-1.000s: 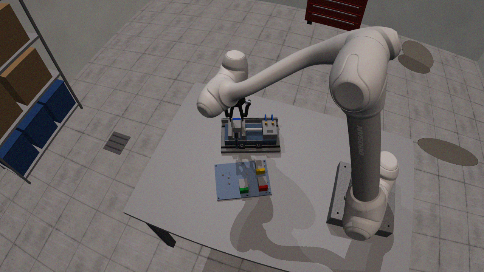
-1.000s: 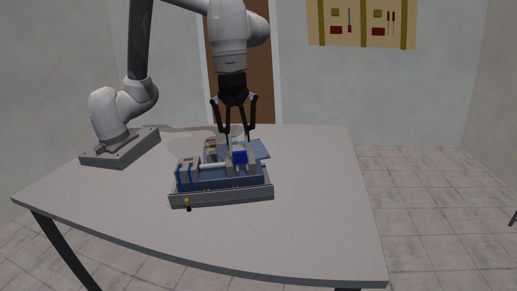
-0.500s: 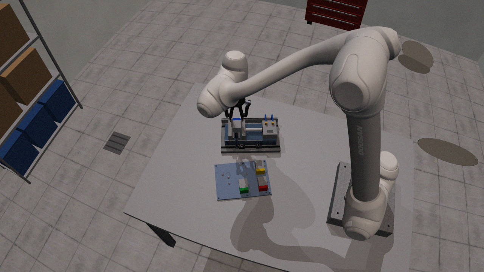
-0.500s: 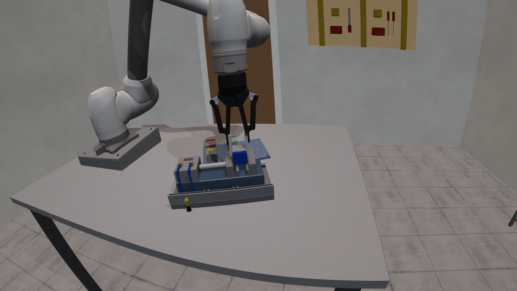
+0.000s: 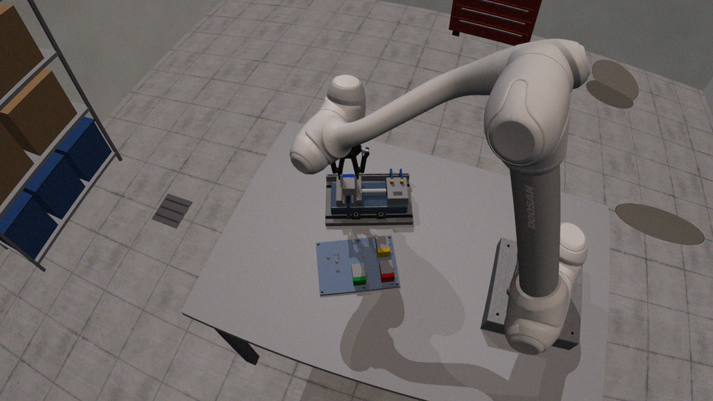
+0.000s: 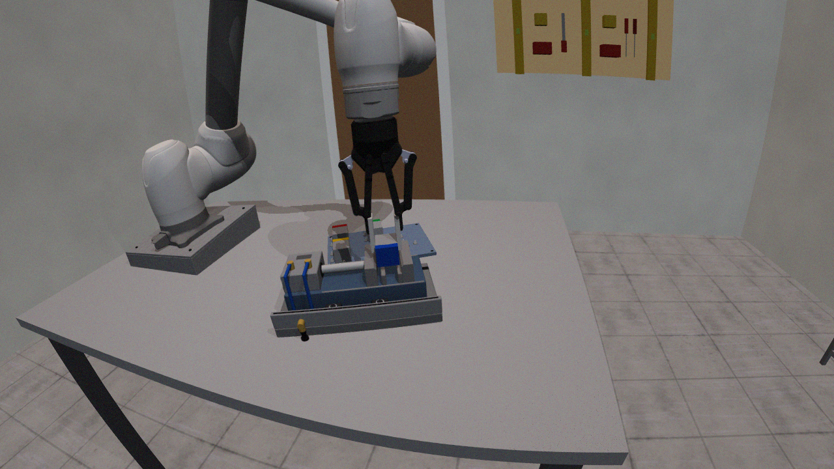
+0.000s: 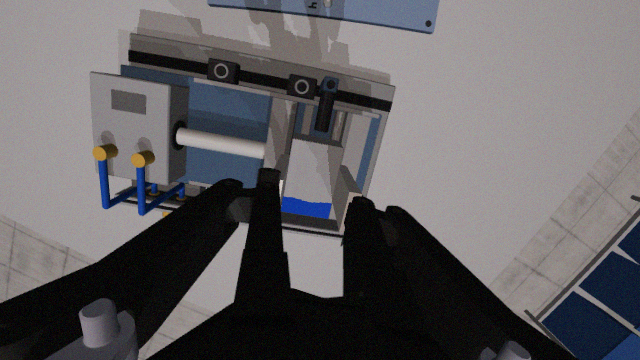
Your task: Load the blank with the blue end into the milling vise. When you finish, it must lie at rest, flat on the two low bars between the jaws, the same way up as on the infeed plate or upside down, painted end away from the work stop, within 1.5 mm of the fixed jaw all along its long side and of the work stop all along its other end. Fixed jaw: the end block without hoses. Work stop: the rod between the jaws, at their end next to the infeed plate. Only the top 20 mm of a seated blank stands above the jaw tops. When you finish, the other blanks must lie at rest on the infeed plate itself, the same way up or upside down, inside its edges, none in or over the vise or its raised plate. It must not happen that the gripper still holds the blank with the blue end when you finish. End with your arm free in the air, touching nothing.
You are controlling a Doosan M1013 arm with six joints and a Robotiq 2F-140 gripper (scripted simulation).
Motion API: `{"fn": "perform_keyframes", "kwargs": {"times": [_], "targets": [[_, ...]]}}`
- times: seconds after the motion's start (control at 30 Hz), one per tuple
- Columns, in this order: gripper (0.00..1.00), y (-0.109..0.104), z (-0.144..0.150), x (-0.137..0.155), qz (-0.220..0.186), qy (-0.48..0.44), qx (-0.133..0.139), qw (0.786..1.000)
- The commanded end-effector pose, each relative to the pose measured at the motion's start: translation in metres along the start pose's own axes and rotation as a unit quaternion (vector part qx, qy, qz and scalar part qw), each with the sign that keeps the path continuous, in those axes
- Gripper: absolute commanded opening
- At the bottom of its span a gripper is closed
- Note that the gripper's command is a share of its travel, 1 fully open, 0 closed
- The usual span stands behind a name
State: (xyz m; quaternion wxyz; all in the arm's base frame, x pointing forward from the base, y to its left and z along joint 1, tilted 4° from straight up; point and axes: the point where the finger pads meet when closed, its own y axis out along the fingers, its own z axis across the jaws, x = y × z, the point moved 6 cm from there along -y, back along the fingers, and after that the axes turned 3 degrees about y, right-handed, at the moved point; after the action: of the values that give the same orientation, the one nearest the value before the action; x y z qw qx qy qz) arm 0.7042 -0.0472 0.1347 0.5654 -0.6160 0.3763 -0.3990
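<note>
Nearest in the exterior view, the milling vise (image 5: 374, 201) (image 6: 356, 288) (image 7: 227, 107) has the blue-ended blank (image 5: 348, 186) (image 6: 386, 255) (image 7: 311, 170) between its 2 clamping blocks, painted end away from the work stop (image 5: 348, 206) (image 7: 324, 112). The gripper (image 5: 348, 175) (image 6: 384, 228) (image 7: 311, 175) has its jaws narrowed on that blank's long sides. Picking and carrying it over look done; lowering seems unfinished, since the blank appears to ride above the 2 low bars (image 6: 383, 275) (image 7: 338, 125), and a small gap seems to remain at the stop. Whether it touches the fixed jaw, the views cannot settle. Left to do, by this reading: seat it, close both gaps, release and withdraw. Farther off, the yellow-ended (image 5: 383, 250) (image 6: 340, 247), red-ended (image 5: 387, 272) (image 6: 339, 228) and green-ended (image 5: 359, 274) (image 6: 376, 223) blanks stand on the infeed plate (image 5: 328, 280) (image 6: 421, 238) (image 7: 370, 15), which needs no further work
</note>
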Motion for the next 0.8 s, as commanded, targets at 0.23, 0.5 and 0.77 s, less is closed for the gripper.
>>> {"fn": "perform_keyframes", "kwargs": {"times": [0.23, 0.5, 0.77], "targets": [[0.0, 0.0009, 0.0, 0.0, 0.0, 0.0, 0.0, 1.0], [0.0, 0.0014, 0.0, 0.0, 0.0, 0.0, 0.0, 1.0], [0.0, 0.0022, 0.0, 0.0, 0.0, 0.0, 0.0, 1.0]]}}
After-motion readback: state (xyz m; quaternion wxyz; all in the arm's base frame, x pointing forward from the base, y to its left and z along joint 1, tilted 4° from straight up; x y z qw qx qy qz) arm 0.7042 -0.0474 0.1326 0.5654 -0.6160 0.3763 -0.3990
